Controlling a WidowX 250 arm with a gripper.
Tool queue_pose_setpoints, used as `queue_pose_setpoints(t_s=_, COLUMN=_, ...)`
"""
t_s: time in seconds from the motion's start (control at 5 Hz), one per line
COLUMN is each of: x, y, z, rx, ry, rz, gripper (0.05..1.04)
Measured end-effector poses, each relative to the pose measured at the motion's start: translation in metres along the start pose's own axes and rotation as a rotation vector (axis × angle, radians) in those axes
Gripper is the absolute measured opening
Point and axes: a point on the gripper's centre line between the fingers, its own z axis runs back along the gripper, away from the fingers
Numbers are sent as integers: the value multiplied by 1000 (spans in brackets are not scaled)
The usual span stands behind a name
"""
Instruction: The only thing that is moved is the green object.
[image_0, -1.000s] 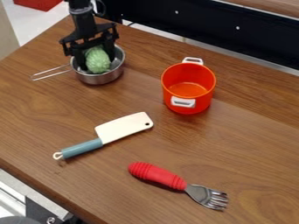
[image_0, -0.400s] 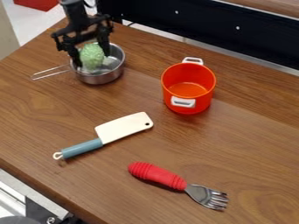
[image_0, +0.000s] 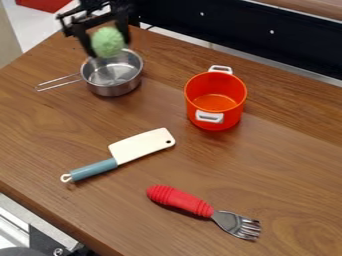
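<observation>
Your black arm comes in at the top edge, towards the left, and its end effector (image_0: 107, 48) hangs down over the far side of the small stainless-steel pan (image_0: 113, 90) with the wire handle. The two fingers stand apart by about the width of the rounded, bumpy pale-green object (image_0: 107, 41), one on either side, and you have it gripped between them, up above the pan. Compared with a second ago, when the object sat down inside the pan, you have raised it and drawn it towards the far edge of the brown wooden counter (image_0: 200, 165), so the pan's inside now shows. The orange-red pot (image_0: 215, 120) with white handles, the cream toy cleaver (image_0: 142, 146) with a blue-grey handle and the red-handled metal fork (image_0: 180, 200) are lying just where they were. The arm above the end effector is cut off by the top edge. The fingers and the object are blurred, so you can't make out exactly where the fingertips press, and the object overlaps the pan's far rim.
</observation>
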Motion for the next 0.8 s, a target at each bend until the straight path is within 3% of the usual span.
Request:
queue_pose_setpoints(t_s=0.2, x=-32, y=-33, z=2, rx=-6, ry=26, rz=-110, gripper=817)
queue_pose_setpoints(t_s=0.6, x=-94, y=-94, z=-31, rx=61, ry=19, rz=-266, gripper=817)
queue_pose_setpoints(t_s=0.8, x=-114, y=-111, z=-56, rx=111, ry=39, rz=-283, gripper=817)
